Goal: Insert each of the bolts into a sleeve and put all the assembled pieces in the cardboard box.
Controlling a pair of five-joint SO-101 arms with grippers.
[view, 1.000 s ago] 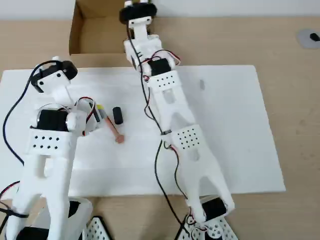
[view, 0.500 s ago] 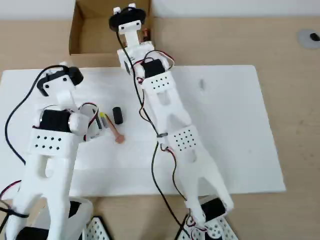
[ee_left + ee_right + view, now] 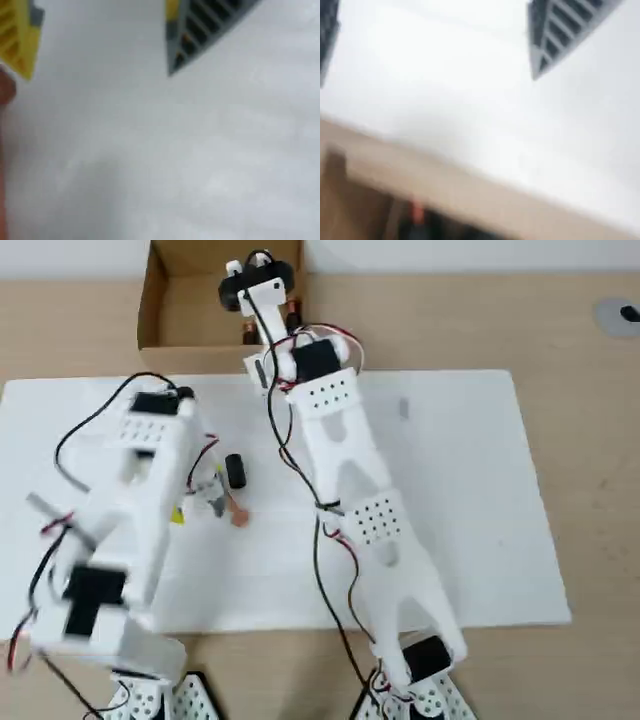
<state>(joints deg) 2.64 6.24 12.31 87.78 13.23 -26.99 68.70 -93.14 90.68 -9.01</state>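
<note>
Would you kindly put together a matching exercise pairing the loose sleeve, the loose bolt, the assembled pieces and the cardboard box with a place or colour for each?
Things:
1. black sleeve
2. bolt
3. assembled pieces
4. cardboard box

Places and colours:
A. on the wooden table, beyond the mat's far edge
B. inside the box, by its near wall
C. lying on the white mat, all dark
D. lying on the mat, coppery head

Pairs: 1-C, 2-D, 3-B, 4-A
</note>
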